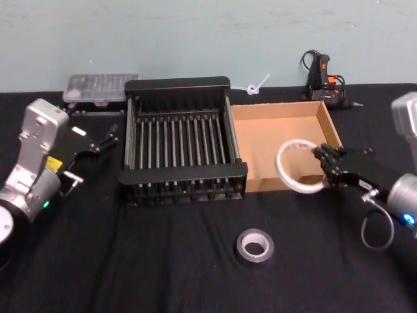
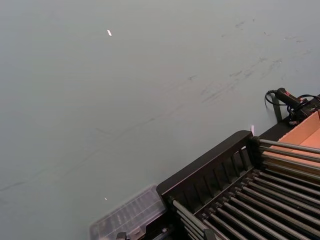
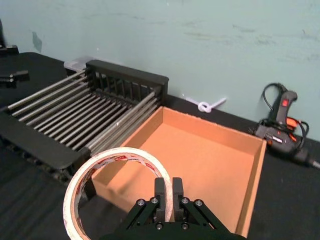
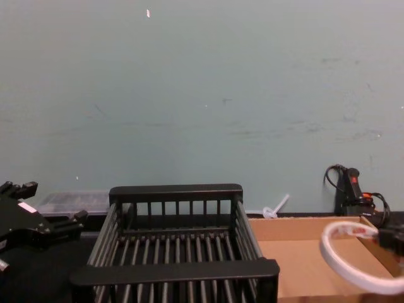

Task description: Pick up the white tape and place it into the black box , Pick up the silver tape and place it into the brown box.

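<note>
My right gripper is shut on the white tape, which it holds tilted up over the front part of the brown box. In the right wrist view the white tape hangs from the fingers above the box's near wall. The silver tape lies flat on the black cloth in front of both boxes. The black box stands left of the brown box, touching it. My left gripper is parked open to the left of the black box.
A clear plastic case lies behind the black box at the left. A black and orange power tool with a cord sits behind the brown box. A white tie lies by the wall.
</note>
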`<move>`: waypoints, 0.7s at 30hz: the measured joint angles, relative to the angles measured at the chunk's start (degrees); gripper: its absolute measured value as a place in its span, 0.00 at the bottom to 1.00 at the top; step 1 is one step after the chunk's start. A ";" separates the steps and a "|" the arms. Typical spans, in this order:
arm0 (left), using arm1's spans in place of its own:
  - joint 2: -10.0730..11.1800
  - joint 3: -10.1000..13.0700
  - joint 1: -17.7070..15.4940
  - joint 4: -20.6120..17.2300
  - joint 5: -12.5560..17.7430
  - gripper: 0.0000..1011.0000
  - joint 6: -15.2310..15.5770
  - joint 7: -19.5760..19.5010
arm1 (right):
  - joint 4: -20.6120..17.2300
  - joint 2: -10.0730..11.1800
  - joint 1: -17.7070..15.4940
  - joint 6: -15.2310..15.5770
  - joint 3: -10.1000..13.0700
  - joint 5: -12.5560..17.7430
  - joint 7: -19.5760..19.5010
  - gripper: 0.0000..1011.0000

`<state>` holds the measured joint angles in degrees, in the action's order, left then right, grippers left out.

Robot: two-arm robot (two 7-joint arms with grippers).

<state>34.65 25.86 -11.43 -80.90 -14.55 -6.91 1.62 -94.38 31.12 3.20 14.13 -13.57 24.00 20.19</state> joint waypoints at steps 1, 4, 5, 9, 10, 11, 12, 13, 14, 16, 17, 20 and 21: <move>0.00 0.00 0.00 0.00 0.00 0.99 0.00 0.00 | 0.31 -0.18 0.62 0.06 -0.30 -0.19 -0.01 0.09; 0.00 0.00 0.00 0.00 0.00 0.99 0.00 0.00 | 1.36 -0.85 2.62 0.13 -1.39 -0.93 -0.01 0.09; 0.00 0.00 0.00 0.00 0.00 0.99 0.00 0.00 | 1.90 -1.19 3.65 0.18 -1.92 -1.33 0.04 0.09; 0.00 0.00 0.00 0.00 0.00 0.99 0.00 0.00 | 3.13 -1.93 5.83 0.32 -3.25 -2.33 0.27 0.09; 0.00 0.00 0.00 0.00 0.00 0.99 0.00 0.00 | 3.36 -2.10 6.25 0.34 -3.51 -2.53 0.31 0.09; 0.00 0.00 0.00 0.00 0.00 0.99 0.00 0.00 | 3.58 -2.26 6.67 0.37 -3.75 -2.74 0.40 0.09; 0.00 0.00 0.00 0.00 0.00 0.99 0.00 0.00 | 4.00 -2.56 7.48 0.41 -4.24 -3.13 0.59 0.09; 0.00 0.00 0.00 0.00 0.00 0.99 0.00 0.00 | 4.23 -2.73 7.87 0.43 -4.52 -3.34 0.66 0.09; 0.00 0.00 0.00 0.00 0.00 0.99 0.00 0.00 | 4.45 -2.92 8.26 0.45 -4.80 -3.54 0.72 0.09; 0.00 0.00 0.00 0.00 0.00 0.99 0.00 0.00 | 5.09 -3.45 9.34 0.58 -5.57 -4.10 0.95 0.09; 0.00 0.00 0.00 0.00 0.00 0.99 0.00 0.00 | 5.26 -3.64 9.66 0.63 -5.78 -4.25 1.02 0.09; 0.00 0.00 0.00 0.00 0.00 0.99 0.00 0.00 | 5.89 -4.44 10.81 0.78 -6.65 -4.76 1.25 0.09; 0.00 0.00 0.00 0.00 0.00 0.99 0.00 0.00 | 6.02 -4.61 11.03 0.78 -6.84 -4.84 1.33 0.09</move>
<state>34.64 25.86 -11.43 -80.90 -14.55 -6.91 1.62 -88.36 26.51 14.23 14.91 -20.41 19.16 21.51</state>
